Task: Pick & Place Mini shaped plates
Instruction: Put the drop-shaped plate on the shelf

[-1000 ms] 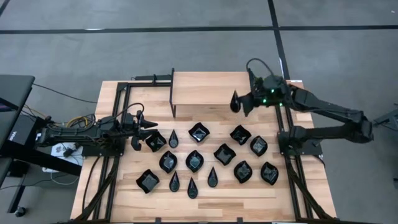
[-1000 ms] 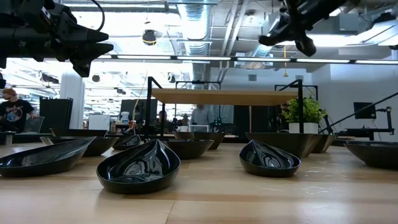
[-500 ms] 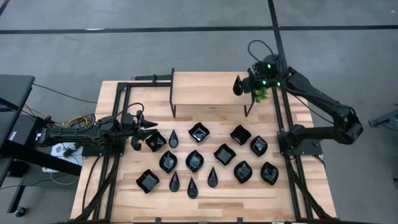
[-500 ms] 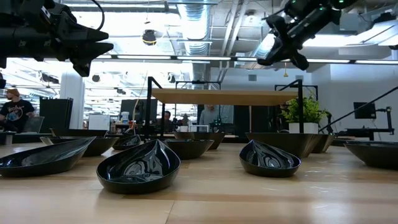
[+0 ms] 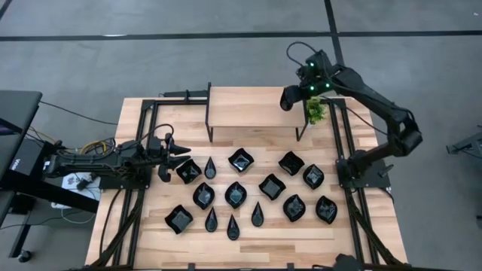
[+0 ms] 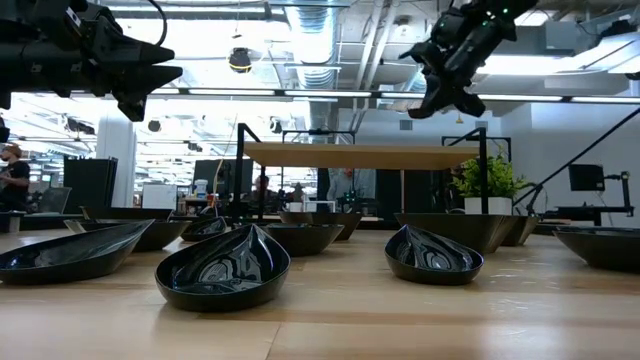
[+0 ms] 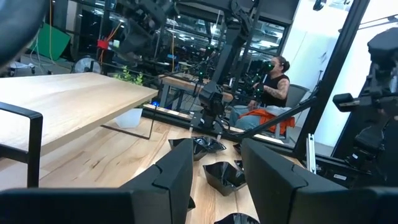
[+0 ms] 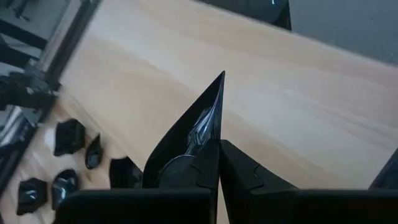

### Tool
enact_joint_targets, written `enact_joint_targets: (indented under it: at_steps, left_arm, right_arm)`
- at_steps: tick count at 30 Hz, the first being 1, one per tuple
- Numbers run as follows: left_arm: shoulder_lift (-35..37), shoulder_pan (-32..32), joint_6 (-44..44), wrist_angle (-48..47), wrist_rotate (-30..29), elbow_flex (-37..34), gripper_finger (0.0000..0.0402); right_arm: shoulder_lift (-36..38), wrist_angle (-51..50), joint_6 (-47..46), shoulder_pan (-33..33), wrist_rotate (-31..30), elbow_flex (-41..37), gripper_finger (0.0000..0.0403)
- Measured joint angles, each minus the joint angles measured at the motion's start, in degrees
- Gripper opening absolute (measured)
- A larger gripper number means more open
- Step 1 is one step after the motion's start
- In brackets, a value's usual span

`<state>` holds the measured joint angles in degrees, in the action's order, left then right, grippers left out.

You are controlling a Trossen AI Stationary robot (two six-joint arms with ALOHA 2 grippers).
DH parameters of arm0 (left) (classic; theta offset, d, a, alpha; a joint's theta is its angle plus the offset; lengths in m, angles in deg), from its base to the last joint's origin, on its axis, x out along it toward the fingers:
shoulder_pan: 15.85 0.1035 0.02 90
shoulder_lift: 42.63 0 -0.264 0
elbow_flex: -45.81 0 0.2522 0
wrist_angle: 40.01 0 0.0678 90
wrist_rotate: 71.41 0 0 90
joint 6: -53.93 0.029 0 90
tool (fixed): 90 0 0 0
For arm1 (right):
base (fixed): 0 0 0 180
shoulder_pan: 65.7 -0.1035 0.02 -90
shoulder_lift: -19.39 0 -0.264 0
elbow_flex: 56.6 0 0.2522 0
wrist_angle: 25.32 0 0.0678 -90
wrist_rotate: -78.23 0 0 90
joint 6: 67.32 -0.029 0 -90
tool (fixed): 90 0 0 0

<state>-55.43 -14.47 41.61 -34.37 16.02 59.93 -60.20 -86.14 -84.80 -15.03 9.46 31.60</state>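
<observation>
The right gripper [image 5: 287, 98] is clenched on a glossy black teardrop plate [image 8: 186, 140], high over the pale wooden shelf [image 5: 252, 107]. The left gripper [image 5: 181, 153] hangs with fingers apart, empty, near the other shiny mini shaped plates [image 5: 236, 194] on the table [image 5: 158, 233].

A robotics lab or workshop is shown: exposed ducts [image 6: 320, 40] and strip lights are seen across the top of the low view, more arms [image 7: 217, 93] on benches at centre of the left wrist view, and a seated person [image 7: 270, 93] at right of centre.
</observation>
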Motion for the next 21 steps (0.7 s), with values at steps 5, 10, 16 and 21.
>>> enact_joint_targets:
  at_steps: [5, 10, 16, 21]
  left_arm:
    - [0.0, 0.0, 0.0, 0.0, 0.0, 0.0, 0.0138]
    - [0.0, 0.0, 0.0, 0.3, 0.0, 0.0, 0.0138]
    - [0.0, 0.0, 0.0, 0.5, 0.0, 0.0, 0.0138]
    - [0.0, 0.0, 0.0, 0.9, 0.0, 0.0, 0.0138]
  right_arm:
    - [-0.6, -0.9, 2.3, 0.4, -2.1, -3.1, 0.0]
    - [-0.6, 3.1, 2.0, 0.5, -2.2, -7.2, 0.0]
    - [-0.6, 8.6, 1.1, 1.0, -2.0, -9.3, 0.0]
    - [-1.2, 8.8, 0.9, 1.7, -3.1, -9.3, 0.0]
